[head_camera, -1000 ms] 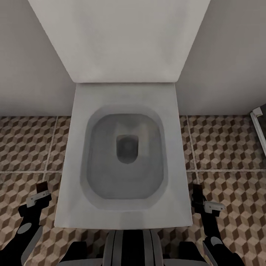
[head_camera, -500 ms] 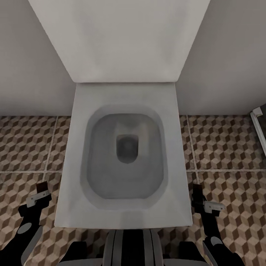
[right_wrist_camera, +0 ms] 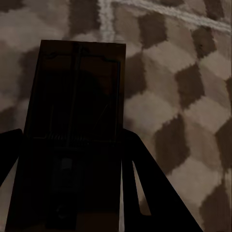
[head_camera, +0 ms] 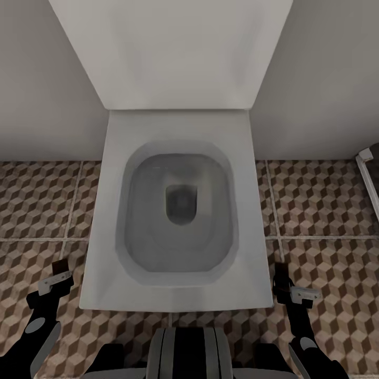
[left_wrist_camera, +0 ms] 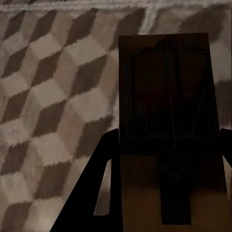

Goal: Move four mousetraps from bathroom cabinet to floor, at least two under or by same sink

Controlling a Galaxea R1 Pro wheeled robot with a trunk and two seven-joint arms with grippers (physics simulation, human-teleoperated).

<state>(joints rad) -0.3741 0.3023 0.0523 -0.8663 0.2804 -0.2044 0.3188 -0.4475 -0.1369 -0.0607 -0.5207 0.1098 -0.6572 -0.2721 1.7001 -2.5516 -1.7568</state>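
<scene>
I hold a mousetrap in each hand, low over the cube-patterned bathroom floor (head_camera: 316, 200). My left gripper (head_camera: 57, 275) is shut on one mousetrap (head_camera: 59, 266), beside the toilet's front left corner. In the left wrist view this wooden board (left_wrist_camera: 164, 121), with dark wire parts and a faint red mark, sticks out between the fingers (left_wrist_camera: 104, 159) of that gripper (left_wrist_camera: 166, 145). My right gripper (head_camera: 283, 281) is shut on a second mousetrap (head_camera: 280, 271) beside the toilet's front right corner. The right wrist view shows that board (right_wrist_camera: 77, 116) in the right gripper (right_wrist_camera: 72, 140) over the tiles. The cabinet is out of view.
A white square toilet (head_camera: 179, 300) with its lid (head_camera: 173, 52) raised stands straight ahead against a pale wall, between my two arms. A white frame edge (head_camera: 368, 179) runs along the far right. Patterned tile lies open on both sides of the toilet. My trunk (head_camera: 184, 352) is at the picture's bottom.
The whole head view has shifted a little, with the toilet slightly higher in the picture, so the camera moved. Both grippers keep their hold on the mousetraps.
</scene>
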